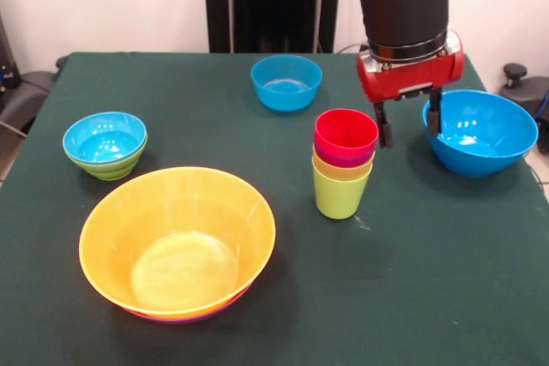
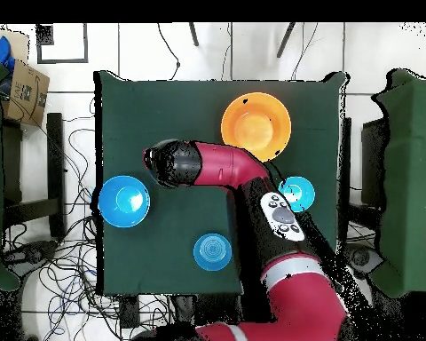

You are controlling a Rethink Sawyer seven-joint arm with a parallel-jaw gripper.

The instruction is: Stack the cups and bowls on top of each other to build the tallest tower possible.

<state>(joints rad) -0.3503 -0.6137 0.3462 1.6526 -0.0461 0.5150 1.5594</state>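
The gripper (image 1: 410,120) hangs spread and empty between the tower (image 1: 344,163), four nested cups with red on top and lime green lowest, and the large blue bowl (image 1: 480,132), apparently just released or choosing its next piece. On the dark green surface (image 1: 412,297) wait a small blue bowl (image 1: 286,81), a blue-in-green pair (image 1: 105,144) and the yellow-orange bowl (image 1: 177,241). Cables litter the tiled floor (image 2: 57,266).
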